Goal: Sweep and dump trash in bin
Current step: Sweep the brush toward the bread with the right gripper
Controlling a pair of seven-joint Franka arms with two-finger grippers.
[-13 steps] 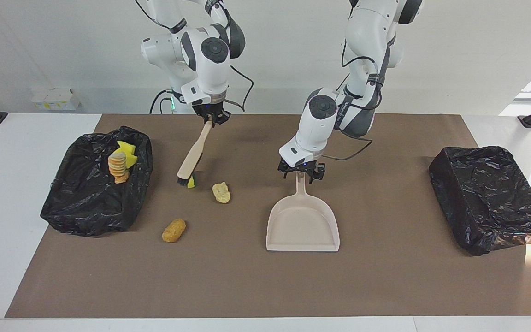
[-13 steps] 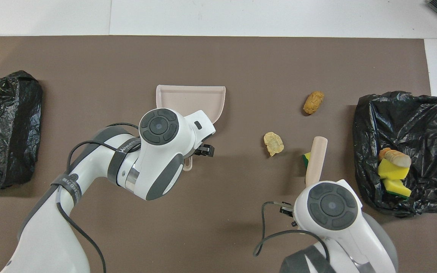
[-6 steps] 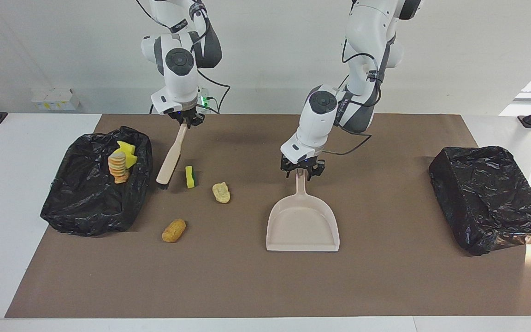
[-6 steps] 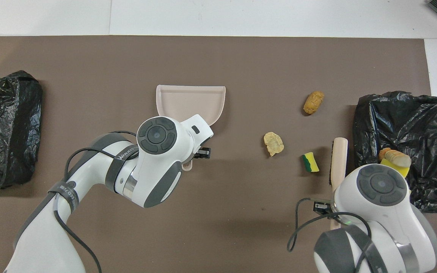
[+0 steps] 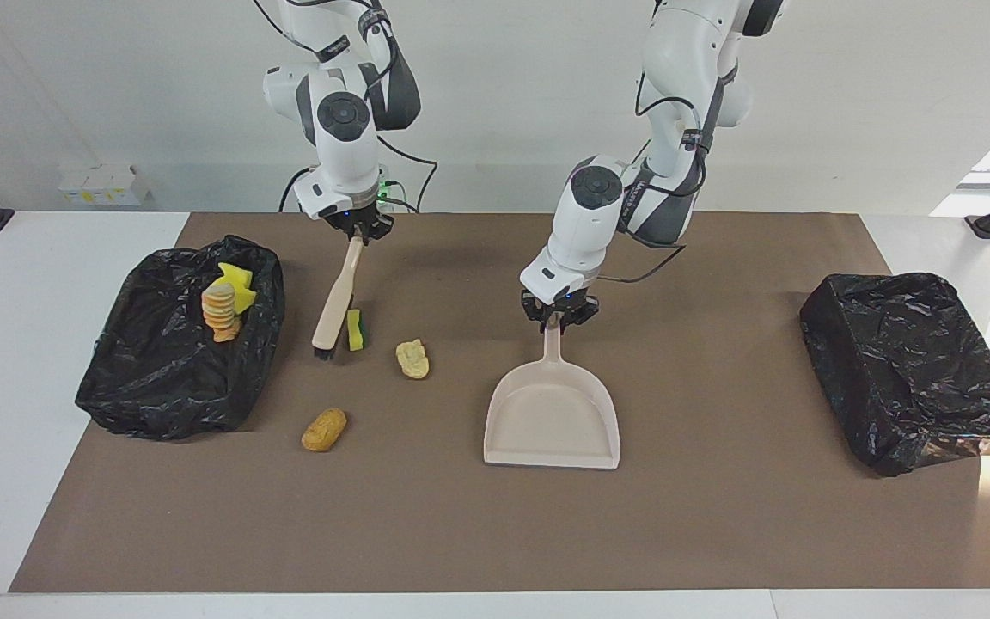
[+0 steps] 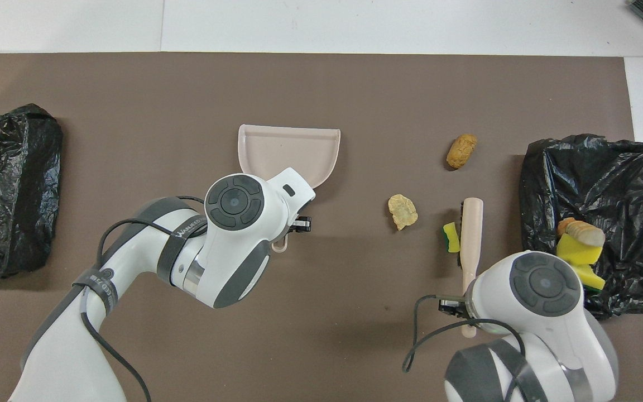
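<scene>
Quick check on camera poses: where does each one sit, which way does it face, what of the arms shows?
Facing view: high across the table, looking at the robots; both arms are cut off at the top, left tool on the dustpan handle, right tool on the brush.
Overhead view: above the robots' end, looking steeply down; arms enter from the bottom.
Shared: dustpan, brush, loose trash, both black bins.
</scene>
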